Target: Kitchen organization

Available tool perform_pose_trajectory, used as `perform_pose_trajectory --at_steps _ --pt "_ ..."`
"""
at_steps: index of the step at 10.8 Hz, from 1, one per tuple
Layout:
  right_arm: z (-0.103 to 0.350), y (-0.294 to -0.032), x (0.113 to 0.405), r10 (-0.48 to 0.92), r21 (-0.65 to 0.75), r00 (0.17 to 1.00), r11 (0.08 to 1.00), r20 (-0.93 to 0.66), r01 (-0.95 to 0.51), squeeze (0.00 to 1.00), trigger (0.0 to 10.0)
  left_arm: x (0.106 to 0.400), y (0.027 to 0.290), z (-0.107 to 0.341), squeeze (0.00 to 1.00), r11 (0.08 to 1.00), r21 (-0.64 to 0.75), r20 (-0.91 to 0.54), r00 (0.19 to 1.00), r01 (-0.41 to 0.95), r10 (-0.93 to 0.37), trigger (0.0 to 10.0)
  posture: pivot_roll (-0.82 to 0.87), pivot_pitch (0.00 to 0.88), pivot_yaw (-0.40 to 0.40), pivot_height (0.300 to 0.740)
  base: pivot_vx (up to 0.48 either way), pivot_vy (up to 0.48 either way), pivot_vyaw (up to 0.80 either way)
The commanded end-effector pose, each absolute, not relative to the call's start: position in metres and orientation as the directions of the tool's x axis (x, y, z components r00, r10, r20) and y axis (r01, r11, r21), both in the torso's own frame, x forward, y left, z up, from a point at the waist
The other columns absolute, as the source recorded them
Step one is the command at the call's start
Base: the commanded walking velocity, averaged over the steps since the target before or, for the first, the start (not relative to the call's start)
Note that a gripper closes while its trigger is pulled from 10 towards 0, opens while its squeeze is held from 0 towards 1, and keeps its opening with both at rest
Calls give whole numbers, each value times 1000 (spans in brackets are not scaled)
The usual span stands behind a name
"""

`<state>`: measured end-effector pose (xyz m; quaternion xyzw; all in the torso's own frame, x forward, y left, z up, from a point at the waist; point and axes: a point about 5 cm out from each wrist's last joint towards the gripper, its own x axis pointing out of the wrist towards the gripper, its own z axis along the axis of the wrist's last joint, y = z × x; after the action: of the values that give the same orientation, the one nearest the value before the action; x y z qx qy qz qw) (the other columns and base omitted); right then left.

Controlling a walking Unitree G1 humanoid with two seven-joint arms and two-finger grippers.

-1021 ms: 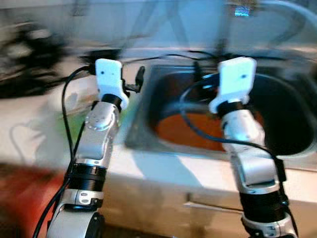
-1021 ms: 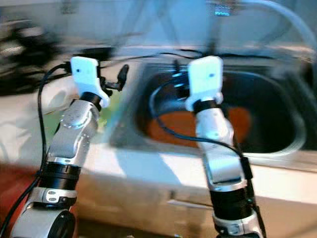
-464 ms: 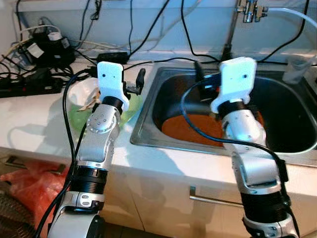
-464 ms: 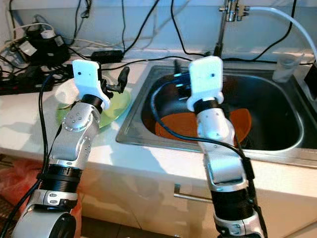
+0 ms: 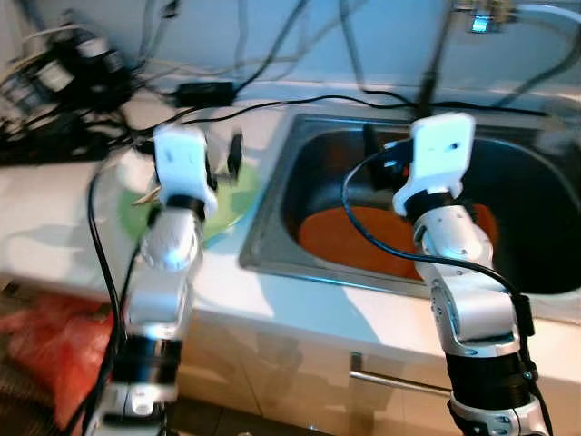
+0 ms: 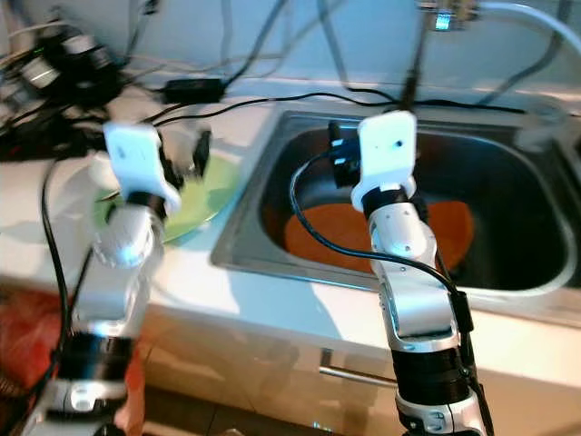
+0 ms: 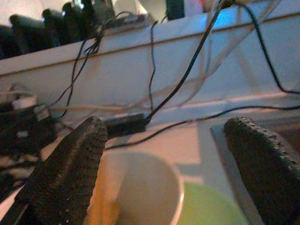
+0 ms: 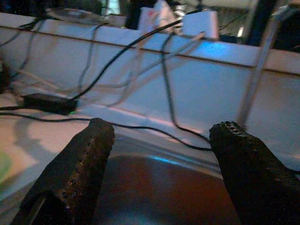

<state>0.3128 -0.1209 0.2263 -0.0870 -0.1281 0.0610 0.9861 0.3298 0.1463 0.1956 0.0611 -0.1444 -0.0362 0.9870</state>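
The left gripper point(image 7: 164, 173) hangs over the white countertop point(image 5: 54, 227) with its two black textured fingers point(image 7: 65, 173) spread wide and nothing between them; just past the fingertips sits a round white bowl point(image 7: 140, 187), its contents too blurred to tell, resting on a flat light-green plate point(image 5: 222, 204) that lies on the counter just beside the sink's left rim. The right gripper point(image 8: 159, 173) is held above the left part of the stainless steel sink basin point(image 5: 272, 227), its fingers point(image 8: 75, 173) likewise wide apart and holding nothing. In the bottom of the basin lies a flat orange-brown plate point(image 5: 349, 238), one large round shape with its edge showing to the right of the right arm. Black cables point(image 5: 272, 102) trail across the counter behind the sink from a dark power brick point(image 5: 204, 91), with a tangle of black plugs and adapters point(image 5: 64, 68) in the far left corner. A metal tap point(image 5: 481, 16) stands at the back wall. An orange-red plastic bag point(image 5: 45, 350) sits below the counter edge.
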Motion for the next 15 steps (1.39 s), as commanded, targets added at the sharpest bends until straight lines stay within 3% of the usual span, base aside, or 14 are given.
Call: perform_pose_trajectory --at_steps 1,8,12,15 --pt "227 -117 314 160 -172 960 978 230 -122 0 10000 327 142 197 0 986 155 301 947 66 -111 10000 -65 0 43 740 0 0 0" --pt "227 -119 313 155 -166 960 979 234 -118 0 10000 322 143 215 0 974 219 395 908 52 -137 10000 -66 0 46 740 0 0 0" --pt "226 -119 314 173 -169 959 976 226 -136 0 10000 302 171 195 0 957 289 355 927 13 -119 10000 -32 0 16 740 0 0 0" --pt "227 -113 317 211 -177 952 969 222 -173 0 10000 292 168 185 0 956 292 351 931 -3 -104 10000 -19 0 -14 740 0 0 0"
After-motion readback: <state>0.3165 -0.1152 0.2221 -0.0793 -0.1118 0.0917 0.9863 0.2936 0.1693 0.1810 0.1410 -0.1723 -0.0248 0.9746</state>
